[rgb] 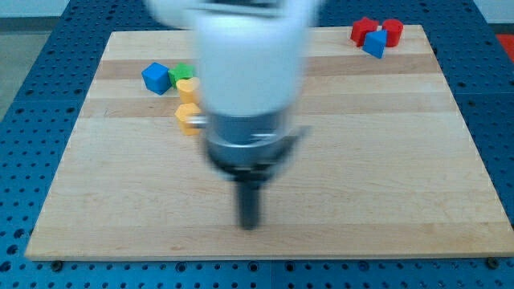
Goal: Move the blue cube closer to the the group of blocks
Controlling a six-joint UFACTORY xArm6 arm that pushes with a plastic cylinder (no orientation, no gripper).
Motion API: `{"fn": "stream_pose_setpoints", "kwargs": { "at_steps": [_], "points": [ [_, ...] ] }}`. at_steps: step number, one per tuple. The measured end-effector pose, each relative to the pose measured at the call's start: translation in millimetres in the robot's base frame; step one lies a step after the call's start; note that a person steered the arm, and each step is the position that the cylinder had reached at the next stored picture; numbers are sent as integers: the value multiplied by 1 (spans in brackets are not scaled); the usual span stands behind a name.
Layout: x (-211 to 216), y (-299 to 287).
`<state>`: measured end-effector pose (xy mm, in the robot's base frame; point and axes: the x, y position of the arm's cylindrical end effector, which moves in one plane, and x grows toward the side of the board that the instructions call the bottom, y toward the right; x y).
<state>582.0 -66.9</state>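
The blue cube sits near the board's upper left, touching or nearly touching a green block. Right of it are two yellow blocks, one above the other, both partly hidden by the arm. My tip is on the board near the view's bottom centre, well below and to the right of the blue cube and this group. The arm's blurred white and grey body covers the board's upper middle.
At the board's top right, two red blocks and a small blue block sit together. The wooden board lies on a blue perforated table.
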Motion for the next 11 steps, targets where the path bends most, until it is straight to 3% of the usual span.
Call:
{"fn": "stream_pose_setpoints", "kwargs": {
  "at_steps": [1, 2, 3, 5, 11],
  "points": [
    [-28, -110],
    [-92, -176],
    [-161, -173],
    [-222, -151],
    [-258, -121]
  ]
}}
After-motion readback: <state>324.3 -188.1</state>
